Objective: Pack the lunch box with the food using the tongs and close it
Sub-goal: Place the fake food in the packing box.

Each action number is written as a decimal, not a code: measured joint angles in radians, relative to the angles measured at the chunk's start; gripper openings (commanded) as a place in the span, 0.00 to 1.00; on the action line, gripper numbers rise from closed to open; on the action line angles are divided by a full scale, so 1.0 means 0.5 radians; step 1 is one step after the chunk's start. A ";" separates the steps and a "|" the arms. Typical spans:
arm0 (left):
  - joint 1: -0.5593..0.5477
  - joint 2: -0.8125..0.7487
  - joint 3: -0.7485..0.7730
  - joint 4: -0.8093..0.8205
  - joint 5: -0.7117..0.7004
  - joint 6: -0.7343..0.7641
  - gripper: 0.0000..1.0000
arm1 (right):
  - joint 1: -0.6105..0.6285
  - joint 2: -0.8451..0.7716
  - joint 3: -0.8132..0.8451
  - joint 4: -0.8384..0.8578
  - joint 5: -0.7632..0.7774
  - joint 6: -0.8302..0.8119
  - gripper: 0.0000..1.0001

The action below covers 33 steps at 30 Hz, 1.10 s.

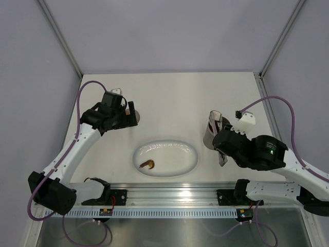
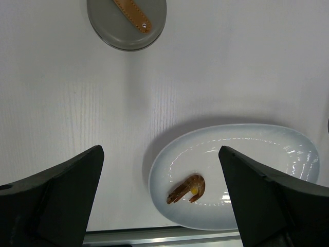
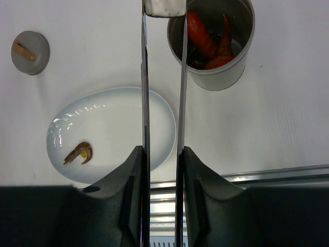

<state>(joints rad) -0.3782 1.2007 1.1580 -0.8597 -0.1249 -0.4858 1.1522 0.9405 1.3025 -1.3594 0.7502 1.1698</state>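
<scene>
Only one brown shrimp lies on the white oval plate; right jaws grip silver tongs, left jaws wide.

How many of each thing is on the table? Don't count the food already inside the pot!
Plate: 1
Shrimp: 1
Lunch box: 1
Lid: 1
Tongs: 1
Total: 5
</scene>
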 measured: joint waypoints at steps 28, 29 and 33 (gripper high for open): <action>0.000 0.000 0.000 0.001 0.005 0.014 0.99 | -0.101 -0.168 -0.213 0.001 -0.070 0.080 0.54; 0.000 -0.001 0.000 0.000 0.005 0.014 0.99 | -0.101 -0.168 -0.213 0.000 -0.070 0.080 0.54; 0.000 0.000 0.000 0.001 0.005 0.014 0.99 | -0.101 -0.169 -0.213 0.000 -0.070 0.079 0.50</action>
<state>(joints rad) -0.3782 1.2007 1.1580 -0.8593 -0.1226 -0.4786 1.1019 0.8562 1.1961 -1.3594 0.7151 1.2095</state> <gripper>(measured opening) 0.988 0.527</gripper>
